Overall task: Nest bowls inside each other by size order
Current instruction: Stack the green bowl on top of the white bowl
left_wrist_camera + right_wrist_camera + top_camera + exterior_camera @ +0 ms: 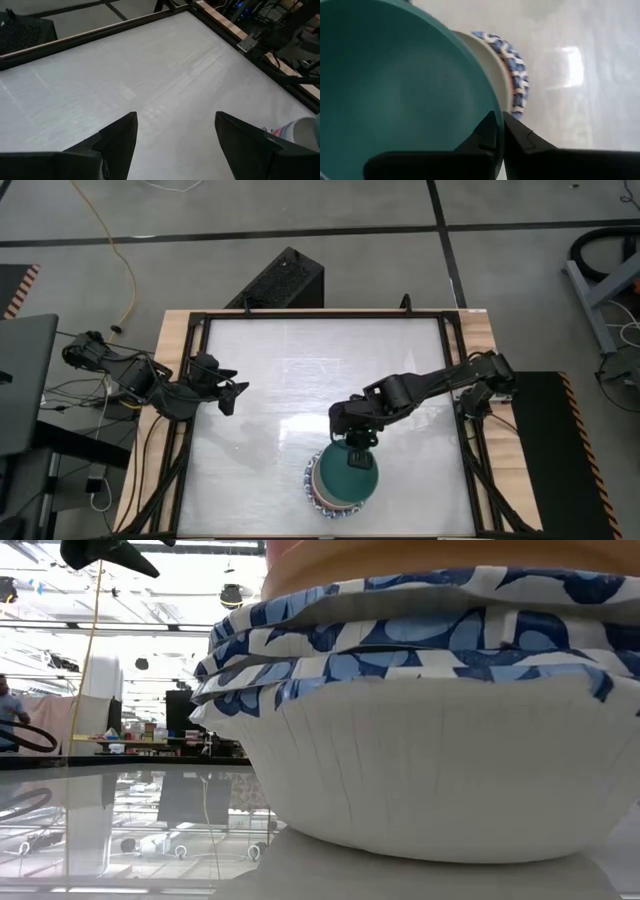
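High view: the nested stack of bowls (340, 478) sits near the table's (300, 370) front edge, right of centre, with the teal bowl (350, 470) held above it
Right gripper (356, 444): over the stack's far side, its fingers pinched on the teal bowl's rim, one inside and one outside, as the right wrist view shows; the grip looks close to letting go, though it has not yet
Teal bowl: still held over the stack, off-centre and not yet seated in the cream bowl (487, 60) beneath it
Patterned bowls: the white bowls with blue rims (400, 630) lie at the bottom, rims layered one over another in the low view, with an orange bowl (450, 560) just above them
Left gripper (232, 394): parked at the table's left side, well apart from the stack, fingers spread wide and holding nothing
Done: every bowl in sight but the teal one is in the one stack; no loose bowl shows on the table
Left: by my reading, only centring and lowering the teal bowl into the stack, releasing it and lifting the arm clear
Uncertain: the middle bowls are mostly hidden, so their order cannot be checked
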Robot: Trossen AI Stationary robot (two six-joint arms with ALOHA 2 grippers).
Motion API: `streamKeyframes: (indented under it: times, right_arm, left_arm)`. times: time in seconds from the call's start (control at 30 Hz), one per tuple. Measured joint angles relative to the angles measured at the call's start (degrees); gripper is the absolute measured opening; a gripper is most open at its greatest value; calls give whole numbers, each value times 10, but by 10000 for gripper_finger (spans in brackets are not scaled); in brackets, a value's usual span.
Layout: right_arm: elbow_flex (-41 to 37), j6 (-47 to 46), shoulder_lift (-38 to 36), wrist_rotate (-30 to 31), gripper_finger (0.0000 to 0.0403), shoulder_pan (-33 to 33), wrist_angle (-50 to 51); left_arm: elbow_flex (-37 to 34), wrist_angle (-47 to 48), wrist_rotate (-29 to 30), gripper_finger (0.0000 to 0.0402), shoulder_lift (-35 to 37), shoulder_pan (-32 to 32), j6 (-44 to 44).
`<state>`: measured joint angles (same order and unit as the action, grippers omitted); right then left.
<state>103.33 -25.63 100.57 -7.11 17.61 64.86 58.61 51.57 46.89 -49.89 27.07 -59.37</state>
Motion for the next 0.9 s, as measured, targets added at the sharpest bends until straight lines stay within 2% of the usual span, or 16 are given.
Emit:
streamKeyframes:
  times: [0.13, 0.57, 0.73, 0.9]
  right_arm:
    - [0, 6, 0, -34, 58, -1, -16]
    - [-1, 23, 0, -40, 145, -1, -6]
    - [-1, 46, 0, -22, 188, -8, -8]
    - [-2, 47, -17, 10, 202, -23, -10]
  left_arm:
    - [0, 0, 0, 255, 0, 0, 0]
    - [0, 0, 0, 255, 0, 0, -3]
    - [0, 0, -6, 255, 0, 0, -3]
    - [0, 0, -16, 255, 0, 0, -4]
